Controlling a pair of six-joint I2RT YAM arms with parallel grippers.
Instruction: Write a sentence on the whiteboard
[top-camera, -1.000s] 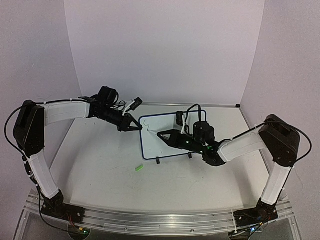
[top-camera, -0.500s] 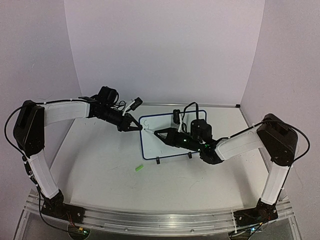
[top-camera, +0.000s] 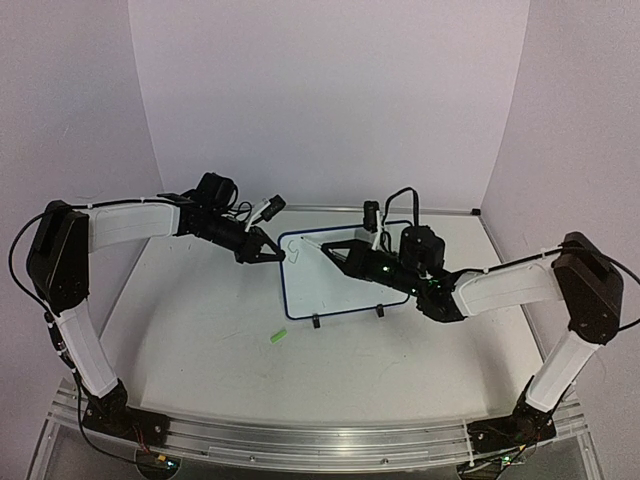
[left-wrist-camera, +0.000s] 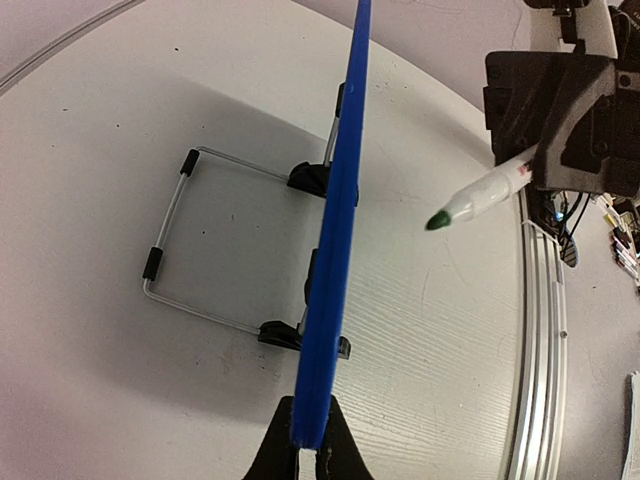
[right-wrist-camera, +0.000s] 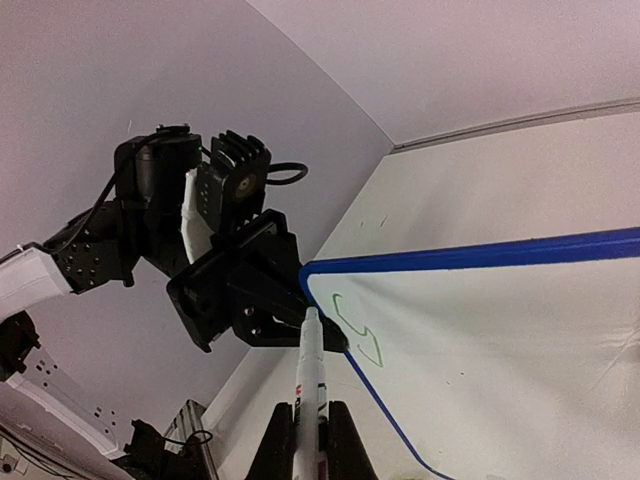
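The whiteboard (top-camera: 320, 290), white with a dark blue frame, stands mid-table on two black clip feet. My left gripper (top-camera: 272, 255) is shut on its left edge; the left wrist view shows the blue frame (left-wrist-camera: 335, 250) edge-on between my fingers (left-wrist-camera: 308, 455). My right gripper (top-camera: 335, 250) is shut on a white marker (top-camera: 312, 243) with a green tip. The tip (left-wrist-camera: 438, 220) is held off the board's face. Of the sentence, only one green S-like stroke (right-wrist-camera: 358, 330) shows, near the board's upper left corner (right-wrist-camera: 500, 340). The marker (right-wrist-camera: 308, 380) sits between my right fingers (right-wrist-camera: 308, 445).
A small green marker cap (top-camera: 278, 337) lies on the table in front of the board. The wire stand (left-wrist-camera: 165, 250) and clip feet (left-wrist-camera: 283, 335) sit behind the board. White walls close in the back and both sides.
My right arm has lifted and drawn back to the right, taking the marker tip up and off the board's upper left. The left gripper and the board have not moved.
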